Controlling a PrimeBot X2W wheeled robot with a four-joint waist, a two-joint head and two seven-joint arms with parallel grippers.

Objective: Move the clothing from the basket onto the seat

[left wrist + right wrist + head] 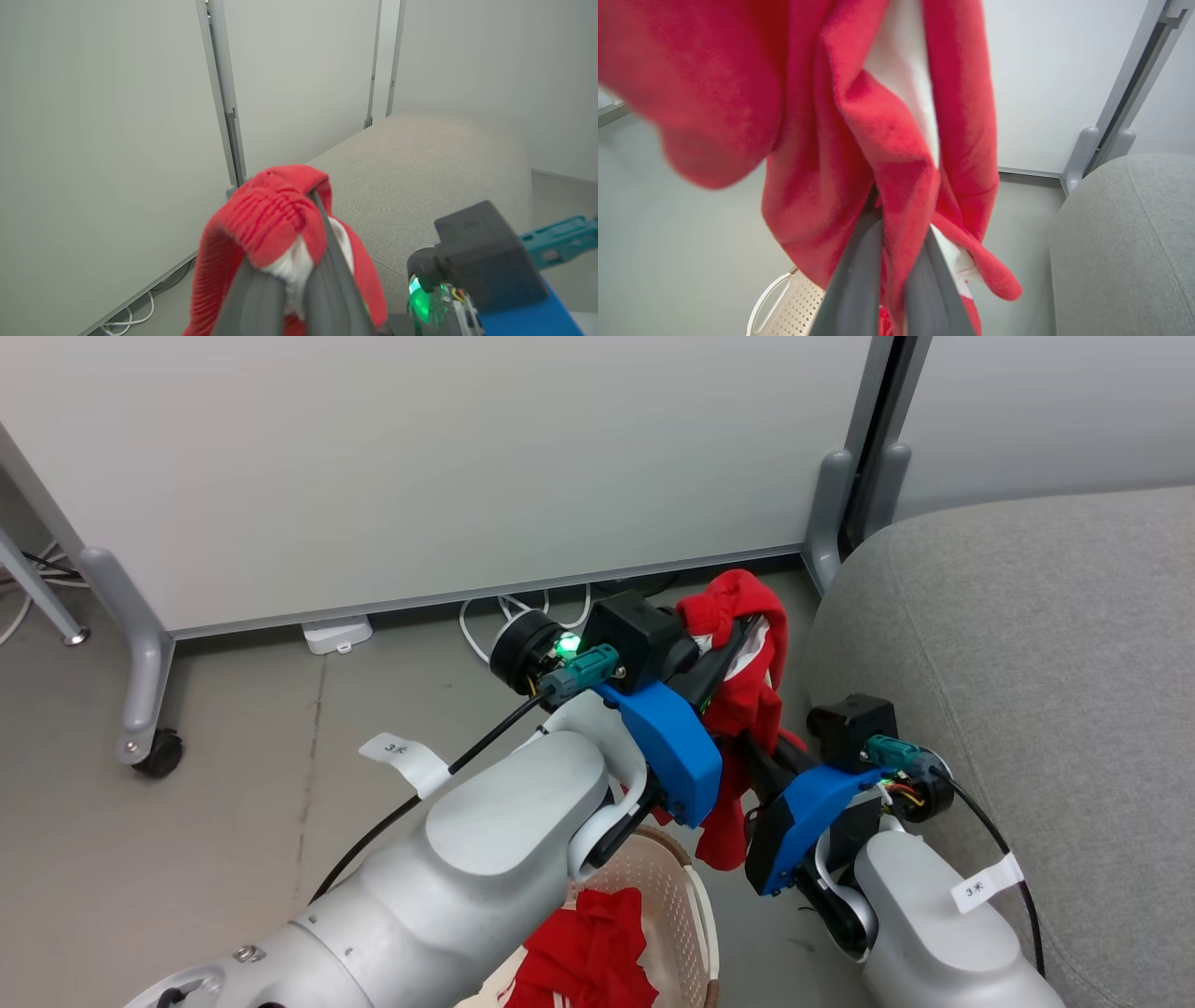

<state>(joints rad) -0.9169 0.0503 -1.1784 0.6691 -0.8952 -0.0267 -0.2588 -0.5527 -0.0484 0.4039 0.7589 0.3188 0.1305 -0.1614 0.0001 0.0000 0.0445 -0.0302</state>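
Your left fingers (730, 647) were closed tight on a red garment (747, 700). In the left wrist view those fingers (321, 224) pinched a fold of ribbed red cloth with a white panel, and the cloth draped over both tips. Your right fingers (761, 761) sat lower down and were also clamped shut on the same garment. In the right wrist view they (877, 235) gripped a red fold with a white stripe beside it. The rest of the garment (808, 140) hung above and around them.

A white paper tag (403, 751) was wrapped round the cable behind your left fingers, and a matching tag (985, 887) sat behind your right fingers. Each read "3" followed by a small mark too faint to make out.

The basket (695, 915), cream with perforated sides, stood on the floor (233, 821) below both pairs of fingers. A second red garment (588, 943) with white stripes lay crumpled inside it. The held garment hung clear above the basket rim.

The seat (1027, 663), a broad light grey cushion, lay just to the right of your right fingers, apart from the hanging cloth. White cables (504, 611) lay on the floor beyond the left fingers, at the foot of a pale partition (420, 457).
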